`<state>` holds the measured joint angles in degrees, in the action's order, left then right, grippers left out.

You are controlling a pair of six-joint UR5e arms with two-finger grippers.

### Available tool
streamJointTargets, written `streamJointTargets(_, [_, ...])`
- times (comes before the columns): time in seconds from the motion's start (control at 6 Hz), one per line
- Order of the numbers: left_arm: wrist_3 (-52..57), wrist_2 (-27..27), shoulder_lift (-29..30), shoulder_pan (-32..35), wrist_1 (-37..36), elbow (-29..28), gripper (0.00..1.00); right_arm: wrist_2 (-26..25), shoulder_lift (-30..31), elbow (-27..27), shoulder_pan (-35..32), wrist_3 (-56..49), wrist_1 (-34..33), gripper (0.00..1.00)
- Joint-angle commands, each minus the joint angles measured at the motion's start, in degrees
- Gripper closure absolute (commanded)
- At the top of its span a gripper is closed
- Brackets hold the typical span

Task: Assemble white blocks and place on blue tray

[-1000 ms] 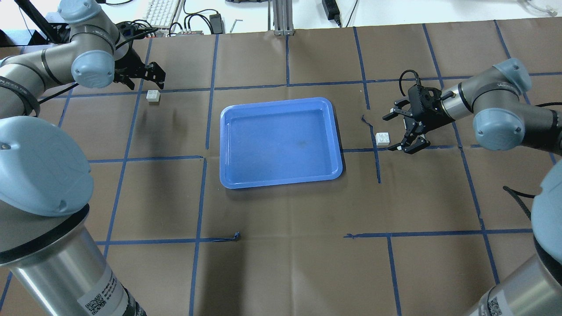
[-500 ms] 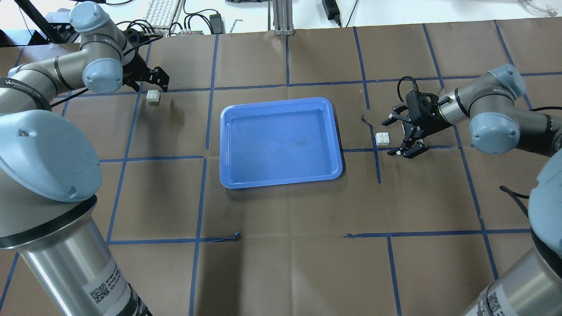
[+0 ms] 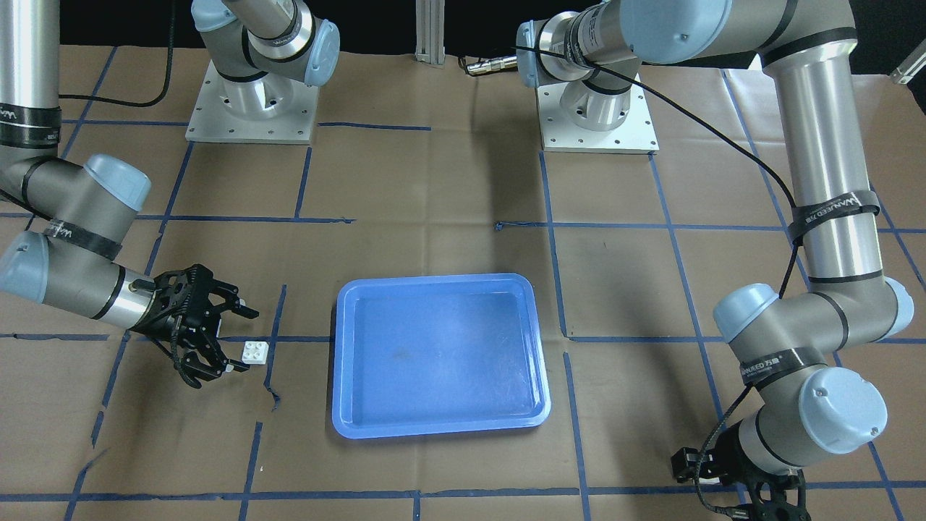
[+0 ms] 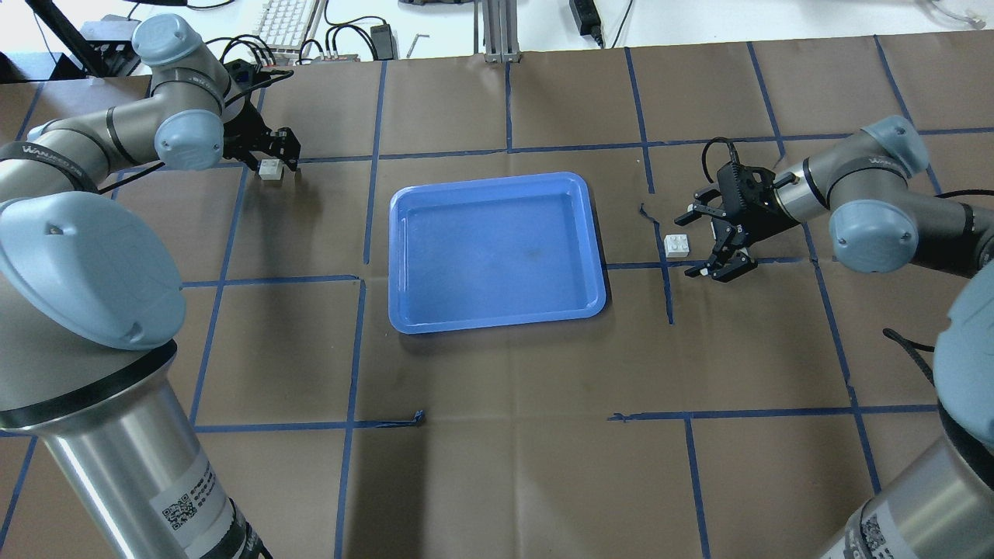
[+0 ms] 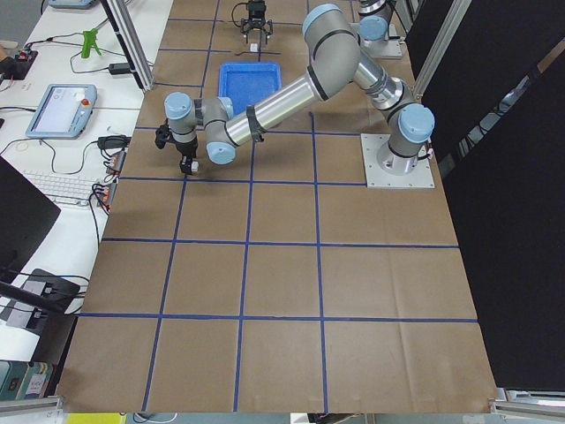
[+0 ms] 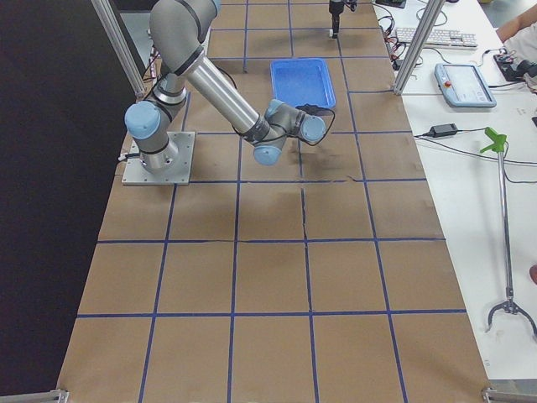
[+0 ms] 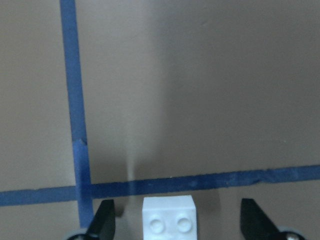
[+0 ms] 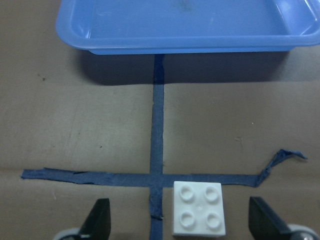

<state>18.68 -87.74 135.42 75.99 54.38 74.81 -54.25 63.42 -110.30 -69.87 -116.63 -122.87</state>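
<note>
One white block (image 4: 270, 169) lies on the brown table left of the blue tray (image 4: 497, 318). My left gripper (image 4: 274, 157) is open and stands over this block. In the left wrist view the block (image 7: 169, 220) sits between the two fingertips (image 7: 104, 220) without touching them. The other white block (image 4: 677, 245) lies right of the tray. My right gripper (image 4: 697, 242) is open just beside it, with the jaws spread to either side. In the right wrist view this block (image 8: 198, 208) lies between the fingers (image 8: 97, 220), with the tray's rim (image 8: 175, 42) beyond it.
Blue tape lines form a grid across the brown paper. A loose curl of tape (image 4: 644, 210) lies near the right block. A keyboard (image 4: 287, 19) and cables lie beyond the table's far edge. In the front view the left gripper (image 3: 774, 499) is cut off by the bottom edge.
My left gripper has moved toward the left block and now straddles it. My right gripper has shifted slightly closer to the right block. Both blocks and the tray have stayed put.
</note>
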Motion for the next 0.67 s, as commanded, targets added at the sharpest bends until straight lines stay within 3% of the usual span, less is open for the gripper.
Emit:
streamJointTargets(0.0, [1.27, -0.32, -0.24, 0.04, 0.28, -0.45, 0.88, -0.06, -0.05, 0.0, 0.0, 0.08, 0.0, 0.07])
streamJointTargets(0.33, [5.03, -0.41, -4.26, 0.56, 4.48, 0.07, 0.94, 0.03, -0.23, 0.09, 0.0, 0.08, -0.08, 0.23])
streamJointTargets(0.5, [10.45, -0.41, -6.72, 3.7, 5.55, 1.73, 0.94, 0.11, -0.92, 0.17, 0.0, 0.0, -0.08, 0.24])
